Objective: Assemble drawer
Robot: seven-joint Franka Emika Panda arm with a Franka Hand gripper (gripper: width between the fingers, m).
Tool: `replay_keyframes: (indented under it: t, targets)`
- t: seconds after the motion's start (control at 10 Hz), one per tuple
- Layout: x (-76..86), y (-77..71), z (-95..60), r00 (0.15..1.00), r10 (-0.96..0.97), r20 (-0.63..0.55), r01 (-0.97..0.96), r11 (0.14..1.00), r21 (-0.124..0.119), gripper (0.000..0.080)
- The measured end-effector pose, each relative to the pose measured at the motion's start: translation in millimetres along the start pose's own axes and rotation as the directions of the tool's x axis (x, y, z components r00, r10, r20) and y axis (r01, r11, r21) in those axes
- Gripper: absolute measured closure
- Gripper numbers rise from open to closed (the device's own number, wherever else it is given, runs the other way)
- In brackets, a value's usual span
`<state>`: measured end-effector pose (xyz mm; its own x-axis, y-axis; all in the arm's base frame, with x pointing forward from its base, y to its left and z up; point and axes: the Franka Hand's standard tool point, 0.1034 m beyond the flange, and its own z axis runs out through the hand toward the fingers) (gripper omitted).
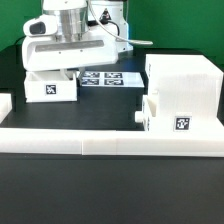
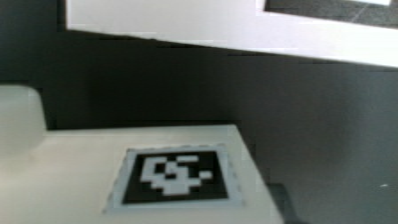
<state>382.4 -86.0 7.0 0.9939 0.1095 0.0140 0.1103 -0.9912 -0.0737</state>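
Sadly, could not tell fingers apart or together on the gripper [image 1: 68, 72], low down at the drawer's small tray [image 1: 47, 88]. Saw its tag [image 2: 175, 175] blurred in the wrist view. Found the housing [image 1: 185, 80] well apart, at the exterior view's right.

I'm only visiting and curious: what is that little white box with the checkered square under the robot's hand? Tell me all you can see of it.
It is a small tray, white and plastic-looking, boxy, with a black-and-white square tag on its near side. It sits level on the dark table at the exterior view's left, beside the marker board. The gripper is right at it; contact cannot be judged.
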Motion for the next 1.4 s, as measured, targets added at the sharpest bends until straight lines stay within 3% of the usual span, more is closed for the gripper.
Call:
replay_keyframes:
  t: [0.2, 0.3, 0.8, 1.0, 1.4]
  targets:
    - [1.0, -0.1, -1.0, 1.000, -0.001, -0.002, 0.001, 1.000, -0.001, 0.0754]
    - [8.4, -7.6, -8.3, 1.000, -0.030, -0.003, 0.030, 1.000, 0.000, 0.0754]
    - [77.3, -45.2, -45.3, 0.991, -0.133, -0.011, 0.133, 0.990, 0.037, 0.0754]
    - [101.3, -61.9, -55.0, 0.989, -0.144, -0.028, 0.145, 0.989, 0.036, 0.0754]
    - [96.9, -59.2, -50.5, 0.935, -0.354, -0.029, 0.355, 0.934, 0.032, 0.0754]
